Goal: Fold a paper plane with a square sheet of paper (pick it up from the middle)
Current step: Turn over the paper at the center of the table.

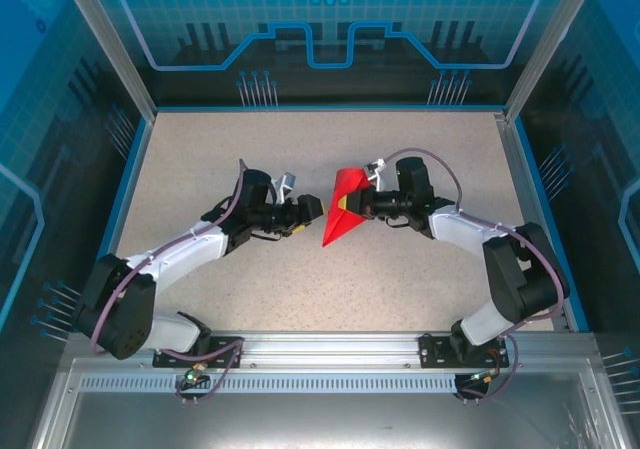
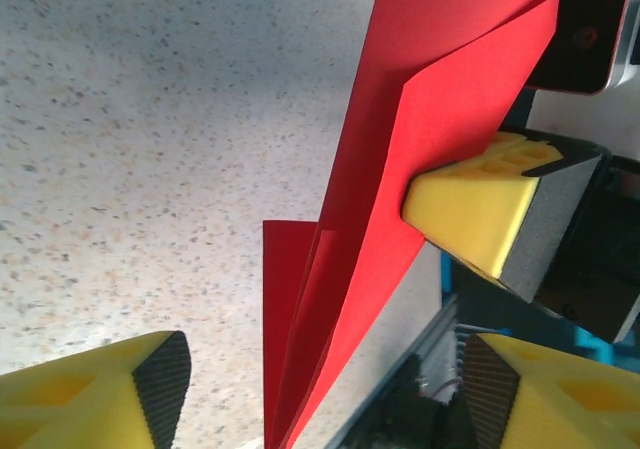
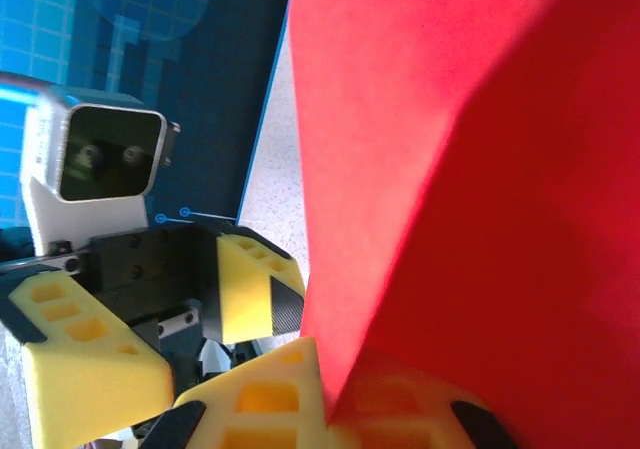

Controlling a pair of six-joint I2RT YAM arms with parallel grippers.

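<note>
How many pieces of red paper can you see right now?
1: a folded red sheet at mid-table, pinched by the right gripper, with the open left gripper just beside it. Nothing suggests another is hidden.

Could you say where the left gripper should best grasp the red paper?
Probably the red paper at its narrow free tip, from the left: the right gripper pinches its wider middle, and that tip sits between the open left gripper fingers.
</note>
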